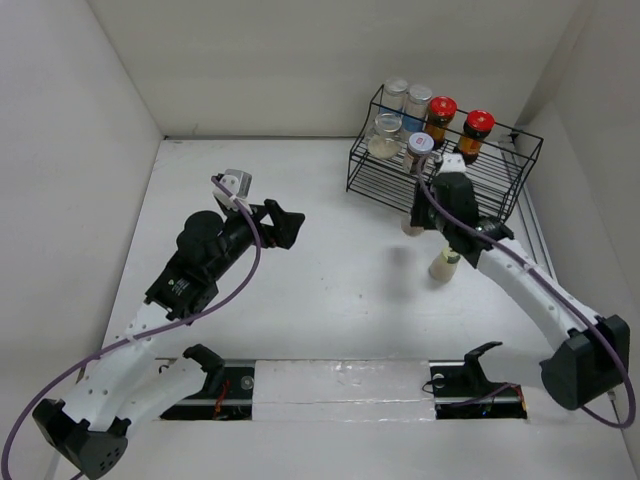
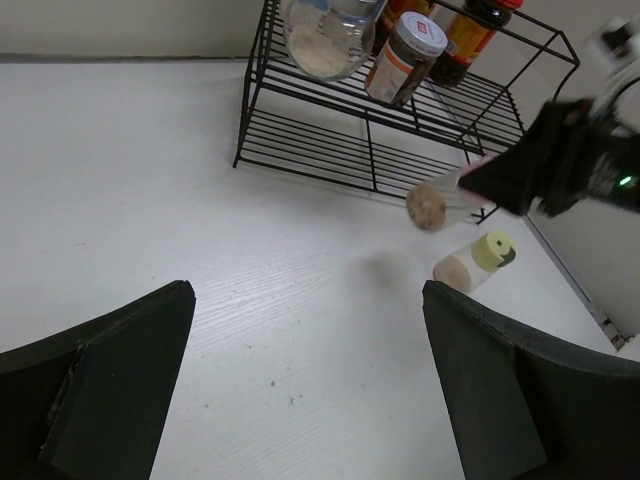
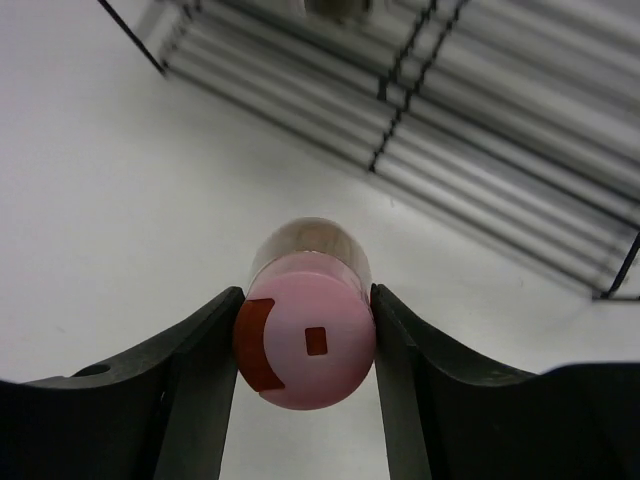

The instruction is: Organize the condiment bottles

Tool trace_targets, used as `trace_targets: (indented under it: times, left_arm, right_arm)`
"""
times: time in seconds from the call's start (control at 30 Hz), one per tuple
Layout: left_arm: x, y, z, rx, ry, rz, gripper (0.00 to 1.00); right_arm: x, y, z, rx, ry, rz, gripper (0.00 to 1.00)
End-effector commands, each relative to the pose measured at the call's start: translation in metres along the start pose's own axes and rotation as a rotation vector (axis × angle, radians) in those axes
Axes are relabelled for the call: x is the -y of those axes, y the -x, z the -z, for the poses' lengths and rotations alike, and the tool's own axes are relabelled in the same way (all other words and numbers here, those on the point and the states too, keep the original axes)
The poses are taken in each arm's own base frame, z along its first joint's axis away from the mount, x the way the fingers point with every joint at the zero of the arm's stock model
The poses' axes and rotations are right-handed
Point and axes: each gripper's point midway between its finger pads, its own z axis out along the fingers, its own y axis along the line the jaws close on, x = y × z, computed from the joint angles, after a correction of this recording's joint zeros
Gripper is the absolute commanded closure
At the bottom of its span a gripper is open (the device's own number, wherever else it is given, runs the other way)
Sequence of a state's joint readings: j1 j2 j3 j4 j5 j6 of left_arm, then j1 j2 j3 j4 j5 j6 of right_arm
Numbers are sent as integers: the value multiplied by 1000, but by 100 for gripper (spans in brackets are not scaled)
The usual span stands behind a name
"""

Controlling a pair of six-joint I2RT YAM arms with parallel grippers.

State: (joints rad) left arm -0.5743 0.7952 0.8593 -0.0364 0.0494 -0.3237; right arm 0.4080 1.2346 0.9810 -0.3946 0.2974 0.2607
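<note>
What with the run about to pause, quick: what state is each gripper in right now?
Left gripper: open, holding nothing.
Right gripper: closed on the pink-capped shaker bottle.

Your white surface (image 1: 330, 270) carries a black wire rack (image 1: 383, 178) at its far right, close to the back and right walls. Just in front of the rack, a yellow-green-capped bottle (image 2: 472, 264) rests directly on the surface. The rack's shelves hold jars, among them a wide clear jar (image 1: 385, 137) and a red-lidded amber jar (image 1: 476, 135).
</note>
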Motion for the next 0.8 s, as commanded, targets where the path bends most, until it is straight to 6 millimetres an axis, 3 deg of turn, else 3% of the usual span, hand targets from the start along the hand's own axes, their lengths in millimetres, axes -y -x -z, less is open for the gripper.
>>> trace_targets:
  times: [0.0, 0.03, 0.17, 0.27, 0.47, 0.63, 0.77]
  left_arm:
    - [11, 23, 2, 54, -33, 9, 7]
    - [11, 23, 2, 54, -33, 9, 7]
    - [11, 23, 2, 54, -33, 9, 7]
    - [10, 23, 2, 58, -25, 9, 7]
    - [8, 24, 2, 61, -16, 9, 7]
    - [10, 23, 2, 58, -25, 9, 7]
    - [9, 21, 0, 49, -21, 9, 7]
  right_arm:
    - [-2, 124, 54, 359, 26, -79, 52]
    - [3, 148, 67, 414, 24, -105, 52]
    - [34, 191, 66, 477, -50, -123, 53]
    - [56, 210, 63, 495, -68, -135, 53]
    - [82, 212, 28, 421, -95, -121, 53]
    - [82, 206, 19, 396, -70, -108, 53]
    - [84, 192, -2, 329, -69, -105, 53]
